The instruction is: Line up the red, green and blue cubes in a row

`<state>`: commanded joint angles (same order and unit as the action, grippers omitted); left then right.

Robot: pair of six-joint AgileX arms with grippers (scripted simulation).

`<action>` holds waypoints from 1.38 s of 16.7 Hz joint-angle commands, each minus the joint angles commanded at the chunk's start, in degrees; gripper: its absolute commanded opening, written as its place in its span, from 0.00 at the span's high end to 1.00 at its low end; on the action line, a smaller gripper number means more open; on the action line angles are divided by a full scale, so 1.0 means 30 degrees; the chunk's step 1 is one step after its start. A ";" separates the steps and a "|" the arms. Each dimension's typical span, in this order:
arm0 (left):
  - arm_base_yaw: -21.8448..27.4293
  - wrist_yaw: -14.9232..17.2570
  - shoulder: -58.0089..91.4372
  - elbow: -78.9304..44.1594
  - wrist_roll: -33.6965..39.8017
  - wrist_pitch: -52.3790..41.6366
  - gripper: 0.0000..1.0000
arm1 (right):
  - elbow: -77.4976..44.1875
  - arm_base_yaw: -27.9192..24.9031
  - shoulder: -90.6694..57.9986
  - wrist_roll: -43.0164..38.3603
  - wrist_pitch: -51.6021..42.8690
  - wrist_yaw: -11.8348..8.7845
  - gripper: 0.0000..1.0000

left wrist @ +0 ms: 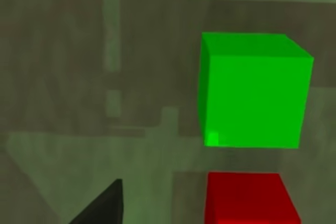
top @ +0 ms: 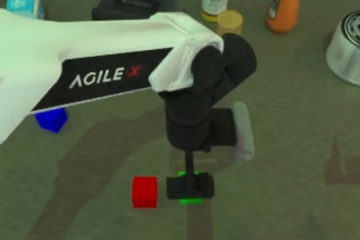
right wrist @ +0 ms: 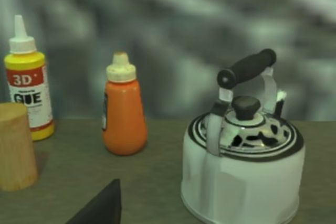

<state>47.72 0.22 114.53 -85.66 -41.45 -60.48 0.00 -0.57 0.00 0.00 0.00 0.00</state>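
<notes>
The left gripper (top: 190, 187) hung over the small bright green cube (top: 190, 199) just beside the bright red cube (top: 144, 191); whether it gripped was unclear. The deep blue cube (top: 52, 120), well apart, likely came next.

Left arm (top: 84, 54): white shell, black panel lettered AGILE X in white, red X; black wrist, black left gripper (top: 190, 186)

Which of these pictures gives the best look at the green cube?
The left wrist view: the green cube fills much of it, unobstructed, beside the red cube. In the top view the left gripper covers most of it, leaving only green edges. The right wrist view does not show it.
</notes>
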 joint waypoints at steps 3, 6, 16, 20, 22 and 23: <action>-0.0018 -0.0001 -0.0086 -0.0077 0.0006 -0.0117 0.00 | 0.0000 0.0000 0.0000 0.0000 0.0000 0.0000 0.00; -0.0181 -0.0003 0.0041 -0.0102 0.0156 -0.0064 0.00 | 0.0000 0.0000 0.0000 0.0000 0.0000 0.0000 0.00; -1.0670 -0.0031 0.1711 -0.1537 0.5408 -0.0282 0.00 | 0.0000 0.0000 0.0000 0.0000 0.0000 0.0000 0.00; -1.4046 -0.0038 0.2105 -0.2019 0.7331 -0.0217 0.00 | 0.0000 0.0000 0.0000 0.0000 0.0000 0.0000 0.00; -1.4520 -0.0031 0.2143 -0.2110 0.7663 -0.0183 0.00 | 0.0000 0.0000 0.0000 0.0000 0.0000 0.0000 0.00; -1.4520 -0.0031 0.2143 -0.2110 0.7663 -0.0183 0.00 | 0.0000 0.0000 0.0000 0.0000 0.0000 0.0000 0.00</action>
<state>4.16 0.13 120.96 -91.99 -18.46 -61.03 0.00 -0.57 0.00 0.00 0.00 0.00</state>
